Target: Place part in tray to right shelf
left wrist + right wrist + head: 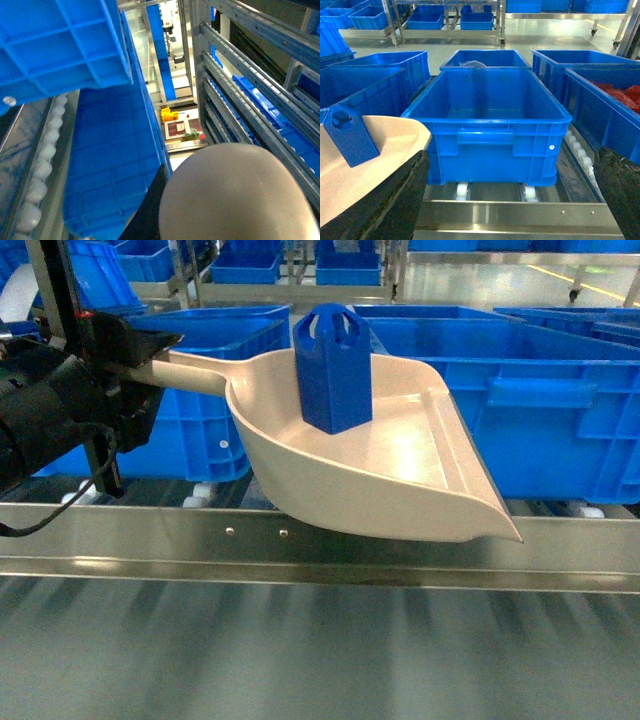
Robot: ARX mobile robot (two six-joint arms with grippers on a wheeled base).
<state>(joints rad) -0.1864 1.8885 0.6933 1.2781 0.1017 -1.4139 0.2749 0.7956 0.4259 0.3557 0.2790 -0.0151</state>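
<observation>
The small bright-blue plastic block (333, 368) stood upright in the pale beige dustpan-shaped tray (400, 475), which hung over the steel shelf rail (300, 540). Left gripper's (150, 365) jaws clamped the handle; right ones gaped empty. I'd keep it level so nothing tips. The big blue crate (490, 127) looked empty

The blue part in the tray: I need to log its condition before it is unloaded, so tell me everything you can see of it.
The part is a small bright-blue block of smooth, plastic-looking material, taller than wide, with flat sides and a tapered top pierced by loop-like openings. It stands upright, seemingly intact, on the floor of the beige tray, toward the scoop's deeper back end near the handle. Only the tray touches it. The left tool holds the tray's handle, not the part. Blue crates stand behind it on the shelf.
</observation>
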